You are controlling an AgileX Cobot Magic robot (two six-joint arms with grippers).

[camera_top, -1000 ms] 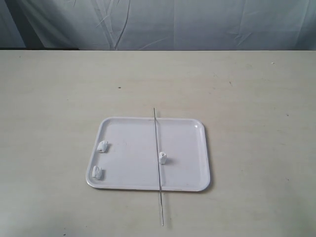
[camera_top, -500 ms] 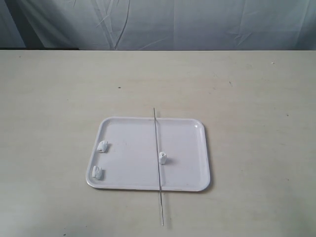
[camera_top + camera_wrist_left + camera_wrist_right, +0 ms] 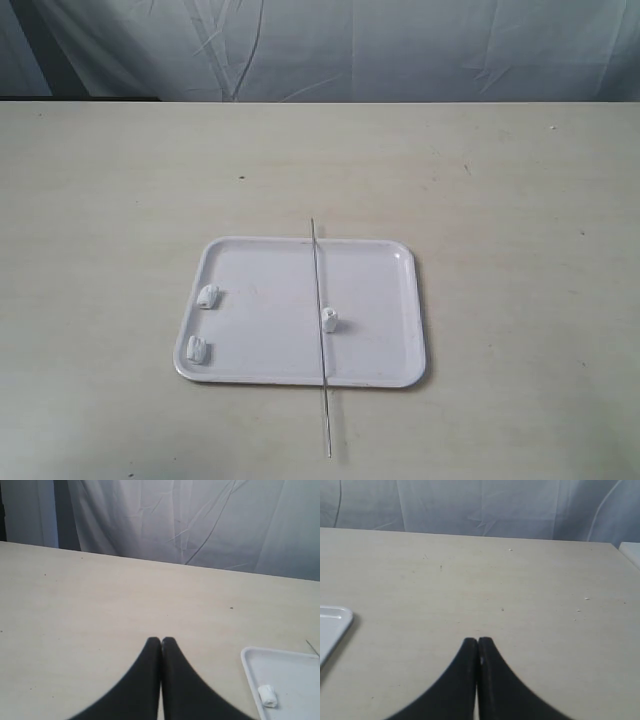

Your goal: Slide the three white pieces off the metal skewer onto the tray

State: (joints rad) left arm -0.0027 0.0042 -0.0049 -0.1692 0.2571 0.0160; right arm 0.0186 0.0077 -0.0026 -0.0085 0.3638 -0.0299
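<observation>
Sharing 1 tray (image 3: pixel 380 265): 3 white pcs (image 3: pixel 208 296) (image 3: pixel 198 349) (image 3: pixel 330 320), 1 skewer (image 3: pixel 318 290); L hand (image 3: pixel 161 640), R hand (image 3: pixel 478 640) together

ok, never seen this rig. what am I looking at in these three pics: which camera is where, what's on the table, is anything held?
It is a robot with two arms, each ending in a black pincer-like hand. The exterior view comes from a camera off the arms, looking across the table; neither arm shows in it. The other two views come from a camera on each wrist, looking out past that arm's own hand. The left hand and the right hand are both shut and hold nothing.

On the table lies a white tray. A thin metal skewer lies across it, both ends poking past the rim. Two white pieces sit by the tray's left edge. A third sits against the skewer; I can't tell whether it is threaded on it.
</observation>
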